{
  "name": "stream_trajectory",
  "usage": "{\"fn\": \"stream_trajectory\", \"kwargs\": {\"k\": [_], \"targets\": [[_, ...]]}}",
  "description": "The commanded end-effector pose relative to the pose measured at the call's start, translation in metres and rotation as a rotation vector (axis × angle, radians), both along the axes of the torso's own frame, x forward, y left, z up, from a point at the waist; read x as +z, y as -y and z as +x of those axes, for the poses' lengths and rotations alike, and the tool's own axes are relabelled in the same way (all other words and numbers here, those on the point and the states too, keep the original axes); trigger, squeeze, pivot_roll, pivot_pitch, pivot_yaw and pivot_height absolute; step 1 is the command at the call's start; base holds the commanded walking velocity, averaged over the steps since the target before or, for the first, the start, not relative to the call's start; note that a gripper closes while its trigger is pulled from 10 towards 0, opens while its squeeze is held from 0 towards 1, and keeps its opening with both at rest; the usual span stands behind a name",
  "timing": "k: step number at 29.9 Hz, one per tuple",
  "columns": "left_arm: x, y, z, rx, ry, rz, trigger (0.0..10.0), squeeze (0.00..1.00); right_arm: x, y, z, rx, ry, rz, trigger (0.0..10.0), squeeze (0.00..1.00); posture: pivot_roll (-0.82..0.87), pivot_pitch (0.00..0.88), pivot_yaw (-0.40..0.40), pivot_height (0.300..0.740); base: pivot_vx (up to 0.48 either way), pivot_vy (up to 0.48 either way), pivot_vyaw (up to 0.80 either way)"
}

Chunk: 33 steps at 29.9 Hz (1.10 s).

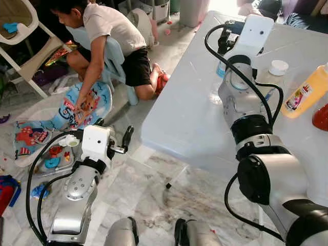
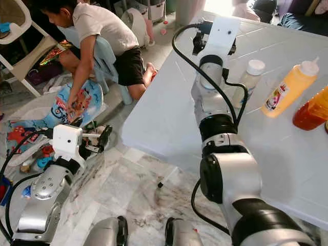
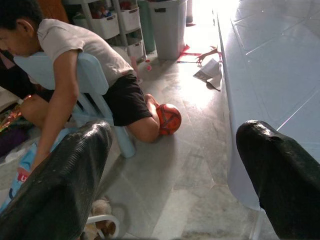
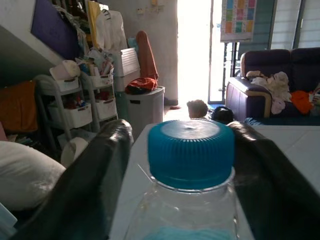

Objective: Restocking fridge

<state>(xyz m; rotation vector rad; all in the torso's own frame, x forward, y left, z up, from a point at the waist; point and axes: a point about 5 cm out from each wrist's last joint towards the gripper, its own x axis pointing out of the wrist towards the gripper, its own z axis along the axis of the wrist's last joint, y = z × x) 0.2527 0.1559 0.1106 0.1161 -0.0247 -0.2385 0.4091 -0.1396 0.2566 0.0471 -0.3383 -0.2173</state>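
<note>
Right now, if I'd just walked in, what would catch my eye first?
Probably the right gripper, reached out over the white table, its fingers either side of a clear bottle with a blue cap. Next, a person sitting on a small blue chair beside the table over a bright play mat, with an orange sauce bottle on the table's right.

You see a smooth, pale, faintly glossy desk (image 1: 184, 118), a clear plastic bottle (image 4: 187, 210) with a ribbed blue cap (image 4: 191, 152), a glossy veined marble floor (image 1: 148, 189), and brushed silver metal arm (image 1: 77, 205) shells.
</note>
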Motion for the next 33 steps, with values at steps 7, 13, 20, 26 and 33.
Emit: {"fn": "stream_trajectory", "kwargs": {"k": [7, 13, 20, 26, 33], "targets": [[0.001, 0.001, 0.001, -0.004, 0.001, 0.007, 10.0, 0.0, 0.008, 0.0, 0.002, 0.009, 0.009, 0.039, 0.0, 0.0, 0.12, 0.136, -0.001, 0.74, 0.0, 0.0, 0.0], [-0.002, 0.0, 0.001, 0.0, -0.01, 0.011, 10.0, 0.0, 0.004, -0.002, 0.001, 0.029, -0.01, 0.059, 0.0, 0.0, 0.11, 0.12, -0.01, 0.74, 0.0, 0.0, 0.0], [-0.007, 0.001, -0.001, -0.008, -0.045, -0.004, 10.0, 0.0, -0.002, -0.004, -0.004, 0.061, -0.017, 0.064, 0.0, 0.0, 0.09, 0.106, -0.019, 0.74, 0.0, 0.0, 0.0], [-0.014, 0.002, 0.001, 0.013, -0.081, -0.032, 10.0, 0.0, -0.015, -0.01, -0.017, 0.14, -0.015, 0.052, 0.0, 0.0, 0.07, 0.083, -0.027, 0.74, 0.0, 0.0, 0.0], [-0.013, 0.002, 0.005, 0.046, -0.072, -0.058, 10.0, 0.0, -0.037, -0.03, -0.053, 0.371, 0.001, -0.025, 10.0, 0.0, 0.05, 0.079, -0.043, 0.74, 0.0, 0.0, 0.0]]}}
